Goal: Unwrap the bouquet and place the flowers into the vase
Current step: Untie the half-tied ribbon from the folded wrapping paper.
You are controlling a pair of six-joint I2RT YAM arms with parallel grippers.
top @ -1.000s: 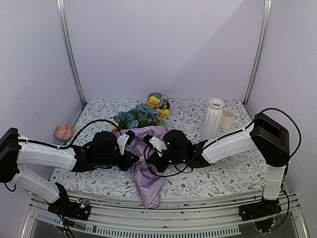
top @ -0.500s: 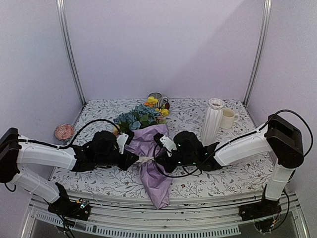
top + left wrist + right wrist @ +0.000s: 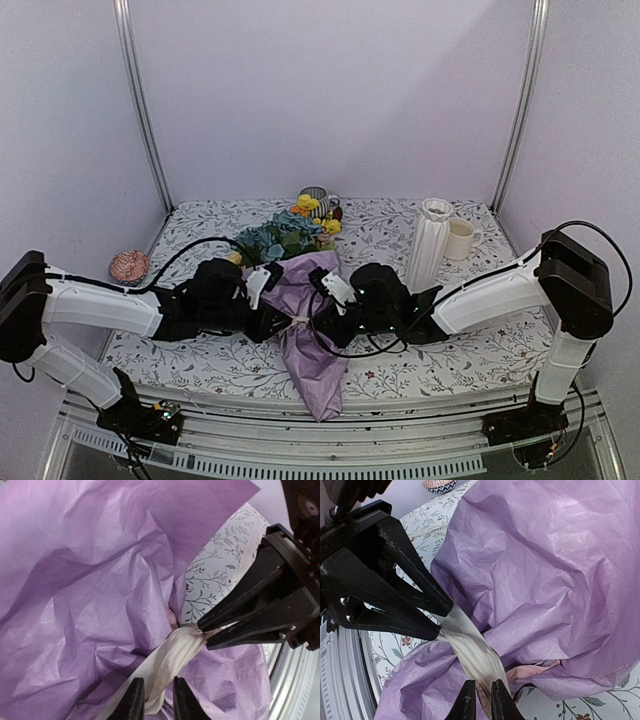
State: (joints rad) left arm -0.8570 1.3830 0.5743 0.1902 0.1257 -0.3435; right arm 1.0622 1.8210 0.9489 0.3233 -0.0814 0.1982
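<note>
The bouquet lies mid-table. Its crinkled lilac paper [image 3: 312, 370] points at the near edge, and the flowers [image 3: 283, 236] fan out at the far end. A cream ribbon [image 3: 299, 321] crosses its waist. My left gripper [image 3: 283, 322] and right gripper [image 3: 316, 322] meet there from either side. In the left wrist view the ribbon [image 3: 175, 647] runs between my left gripper [image 3: 157, 700] and the right fingers [image 3: 240, 610], which are slightly open around its far end. In the right wrist view my right gripper [image 3: 483, 700] is slightly open around the ribbon [image 3: 470, 650]. The white ribbed vase [image 3: 430, 240] stands upright at the back right.
A cream mug [image 3: 461, 238] stands just right of the vase. A striped cup [image 3: 316, 197] sits behind the flowers. A pink patterned object [image 3: 128, 265] lies at the table's left edge. The floral tablecloth [image 3: 450, 350] covers the table, with metal posts at the back corners.
The right arm has pulled to the right and the bouquet's lower tail has swung right with it. The left gripper has shifted slightly right. Both are part open around the ribbon.
</note>
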